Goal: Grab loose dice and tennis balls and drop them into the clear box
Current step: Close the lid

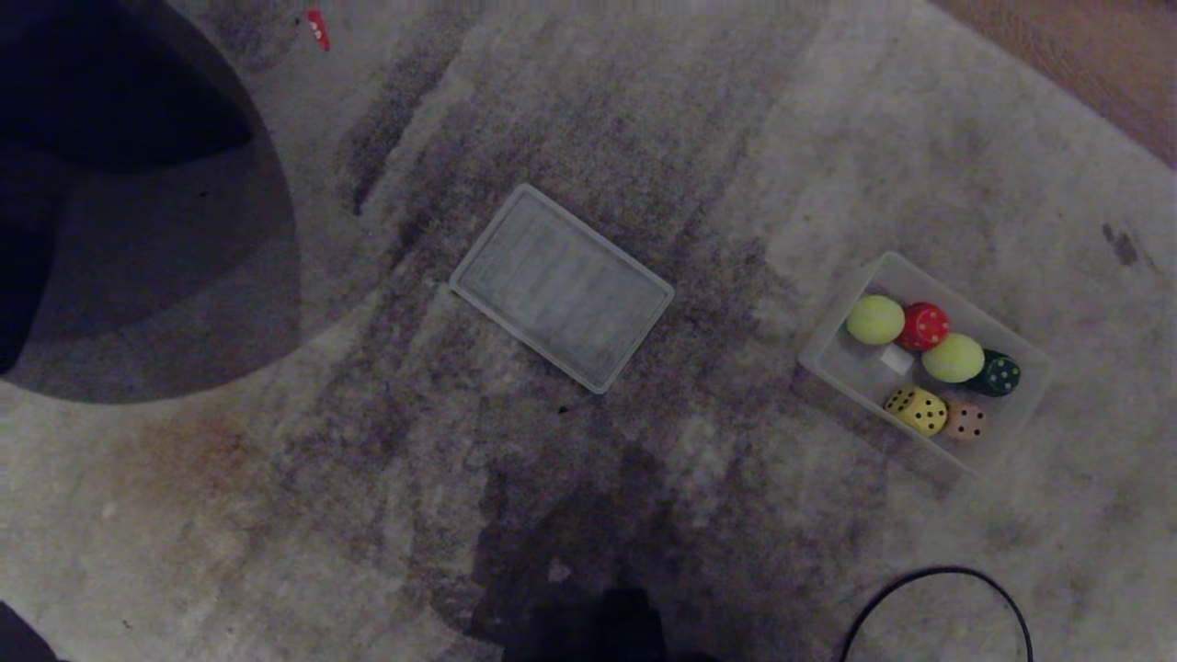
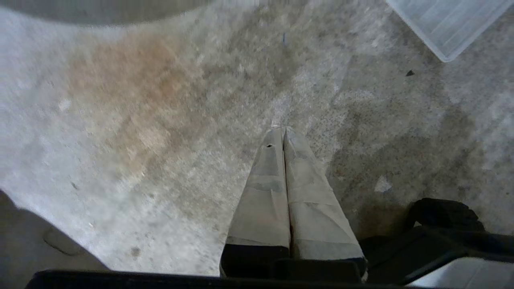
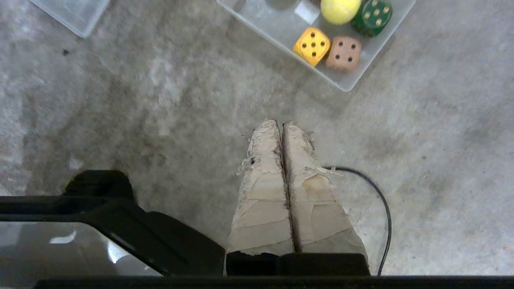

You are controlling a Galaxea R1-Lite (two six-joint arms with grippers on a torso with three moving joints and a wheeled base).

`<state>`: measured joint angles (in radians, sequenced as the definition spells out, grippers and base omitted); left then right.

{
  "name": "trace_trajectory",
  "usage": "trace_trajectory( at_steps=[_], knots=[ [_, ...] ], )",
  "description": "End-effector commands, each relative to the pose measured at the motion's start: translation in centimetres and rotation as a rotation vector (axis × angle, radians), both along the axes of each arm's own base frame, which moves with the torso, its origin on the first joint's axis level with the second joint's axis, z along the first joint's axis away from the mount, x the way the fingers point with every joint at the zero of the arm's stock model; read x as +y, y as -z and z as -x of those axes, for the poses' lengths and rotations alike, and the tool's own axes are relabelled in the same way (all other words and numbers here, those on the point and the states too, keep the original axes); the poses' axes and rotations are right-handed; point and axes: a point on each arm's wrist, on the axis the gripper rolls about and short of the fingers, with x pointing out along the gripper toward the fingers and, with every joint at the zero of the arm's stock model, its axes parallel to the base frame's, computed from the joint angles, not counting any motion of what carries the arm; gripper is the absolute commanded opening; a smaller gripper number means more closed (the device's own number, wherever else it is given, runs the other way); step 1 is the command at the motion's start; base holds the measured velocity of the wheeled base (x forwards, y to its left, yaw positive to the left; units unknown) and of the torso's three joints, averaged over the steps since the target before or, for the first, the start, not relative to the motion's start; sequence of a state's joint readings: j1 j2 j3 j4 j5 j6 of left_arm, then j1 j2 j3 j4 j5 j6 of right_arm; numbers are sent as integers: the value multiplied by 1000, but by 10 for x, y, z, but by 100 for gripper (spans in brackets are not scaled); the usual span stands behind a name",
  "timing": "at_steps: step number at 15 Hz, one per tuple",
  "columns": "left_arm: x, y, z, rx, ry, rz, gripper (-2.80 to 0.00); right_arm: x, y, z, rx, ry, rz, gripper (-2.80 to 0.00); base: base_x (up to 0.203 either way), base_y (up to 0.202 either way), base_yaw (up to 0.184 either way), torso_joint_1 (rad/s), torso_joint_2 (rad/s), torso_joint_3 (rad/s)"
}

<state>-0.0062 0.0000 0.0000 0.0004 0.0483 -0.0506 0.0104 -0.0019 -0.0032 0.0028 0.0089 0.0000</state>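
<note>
Translucent clear box [image 1: 1016, 345] at right holds two tennis balls [image 1: 875, 319] and four dice [image 1: 917, 409]; left gripper [image 2: 282, 130] and right gripper [image 3: 280, 124] hang pinched together, empty.

Dice [image 1: 918, 409] and tennis balls [image 1: 875, 319] in clear box [image 1: 1028, 397], right of lid [image 1: 562, 287].

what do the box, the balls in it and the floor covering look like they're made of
Clear box: likely frosted translucent plastic; the carpet shows through its walls. Tennis balls: matte, fuzzy-looking yellow-green, probably felt. Carpet: grey short-pile fabric, mottled and stained.
</note>
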Motion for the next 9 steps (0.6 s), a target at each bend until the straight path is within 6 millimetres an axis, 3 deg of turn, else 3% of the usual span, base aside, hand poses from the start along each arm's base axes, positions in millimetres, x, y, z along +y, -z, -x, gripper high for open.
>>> trace_trajectory(
  at_steps=[1,9],
  knots=[
    [0,0,0,3,3,-21,-280,0,0,0,2,-1,0,-280,0,0,0,-1,2,202],
    [0,0,0,4,3,-21,-280,0,0,0,2,-1,-2,-280,0,0,0,3,1,206]
  ],
)
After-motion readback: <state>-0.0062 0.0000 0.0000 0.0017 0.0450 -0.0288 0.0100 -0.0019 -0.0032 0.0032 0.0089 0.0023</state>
